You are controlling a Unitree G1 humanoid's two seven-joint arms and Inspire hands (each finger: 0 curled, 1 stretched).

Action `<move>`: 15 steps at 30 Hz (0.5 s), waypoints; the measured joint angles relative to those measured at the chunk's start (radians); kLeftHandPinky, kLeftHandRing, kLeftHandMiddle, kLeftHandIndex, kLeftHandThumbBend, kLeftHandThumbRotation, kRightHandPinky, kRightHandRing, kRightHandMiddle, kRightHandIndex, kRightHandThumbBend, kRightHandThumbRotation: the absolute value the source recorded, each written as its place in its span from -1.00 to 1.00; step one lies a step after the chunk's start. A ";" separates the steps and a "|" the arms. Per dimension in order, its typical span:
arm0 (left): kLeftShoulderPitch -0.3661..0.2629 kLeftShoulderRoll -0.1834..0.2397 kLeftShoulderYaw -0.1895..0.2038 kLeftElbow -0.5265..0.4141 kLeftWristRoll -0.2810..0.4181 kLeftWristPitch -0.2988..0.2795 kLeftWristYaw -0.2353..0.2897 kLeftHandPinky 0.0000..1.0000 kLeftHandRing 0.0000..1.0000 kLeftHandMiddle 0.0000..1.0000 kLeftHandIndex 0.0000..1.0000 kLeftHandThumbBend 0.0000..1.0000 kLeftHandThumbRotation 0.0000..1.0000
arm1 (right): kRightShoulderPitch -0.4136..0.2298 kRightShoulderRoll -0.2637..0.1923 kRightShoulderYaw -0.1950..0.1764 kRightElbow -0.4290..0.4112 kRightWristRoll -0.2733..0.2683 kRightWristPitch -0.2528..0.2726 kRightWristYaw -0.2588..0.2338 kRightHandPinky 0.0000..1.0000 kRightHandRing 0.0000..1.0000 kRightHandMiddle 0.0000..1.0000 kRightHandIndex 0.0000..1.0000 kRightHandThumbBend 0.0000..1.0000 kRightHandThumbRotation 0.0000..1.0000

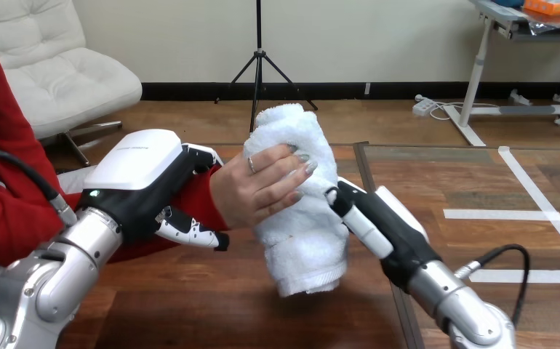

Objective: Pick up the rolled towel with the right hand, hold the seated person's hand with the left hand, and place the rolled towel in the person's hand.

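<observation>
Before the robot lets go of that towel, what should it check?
1. Person's hand closed round the towel: ok, its fingers wrap the towel's middle.
2. Left hand steadying the person's wrist: ok, it lies over the wrist with its thumb straight out below.
3. Right hand gripping the towel: cannot tell. It touches the towel's right side.
4. Towel rolled: ok, it is upright with no loose end hanging.
5. Room for the right hand to pull back: ok, nothing lies on the table to its right.
</observation>
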 measured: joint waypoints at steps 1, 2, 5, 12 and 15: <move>0.002 0.000 0.000 -0.001 -0.003 -0.001 0.003 -0.01 0.23 0.30 0.28 0.65 -0.31 | 0.003 -0.002 -0.003 0.000 0.004 0.000 0.003 0.63 0.76 0.77 0.81 1.00 1.00; 0.005 0.000 0.001 -0.002 -0.007 -0.003 0.006 0.00 0.24 0.30 0.28 0.65 -0.28 | 0.006 -0.006 -0.007 0.000 0.010 0.000 0.007 0.63 0.76 0.77 0.81 1.00 1.00; 0.014 -0.002 0.006 -0.006 -0.017 -0.005 0.012 0.00 0.25 0.32 0.31 0.70 -0.16 | 0.015 -0.015 -0.015 0.000 0.023 -0.004 0.016 0.64 0.76 0.78 0.82 1.00 1.00; 0.050 -0.021 0.036 -0.022 -0.082 -0.013 0.021 0.07 0.32 0.40 0.41 0.93 0.18 | 0.036 -0.028 -0.033 -0.001 0.053 -0.009 0.026 0.65 0.77 0.80 0.84 1.00 1.00; 0.070 -0.035 0.050 -0.029 -0.116 -0.013 0.025 0.09 0.35 0.44 0.45 0.97 0.28 | 0.049 -0.030 -0.047 -0.009 0.066 -0.009 0.032 0.66 0.79 0.82 0.86 1.00 1.00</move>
